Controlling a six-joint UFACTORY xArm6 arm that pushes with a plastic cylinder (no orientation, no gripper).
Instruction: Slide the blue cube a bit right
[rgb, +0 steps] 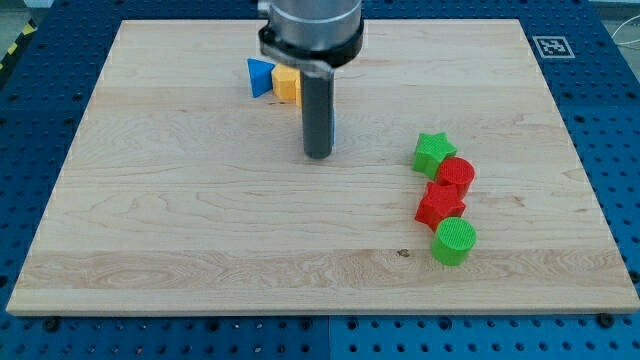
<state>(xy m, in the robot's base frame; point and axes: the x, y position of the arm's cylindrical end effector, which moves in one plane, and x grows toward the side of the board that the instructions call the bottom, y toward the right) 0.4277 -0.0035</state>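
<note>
My tip (318, 155) rests on the wooden board (180, 220) a little left of its middle. A thin sliver of blue (333, 126) shows at the rod's right edge; it looks like the blue cube, almost wholly hidden behind the rod, and its shape cannot be made out. A blue triangular block (260, 77) and a yellow block (287, 85) sit touching each other toward the view's top, just left of the rod and above my tip.
At the view's right a cluster runs downward: a green star (433, 152), a red cylinder (458, 175), a red star (440, 206) and a green cylinder (454, 241). A black-and-white marker (551, 46) lies off the board's top right corner.
</note>
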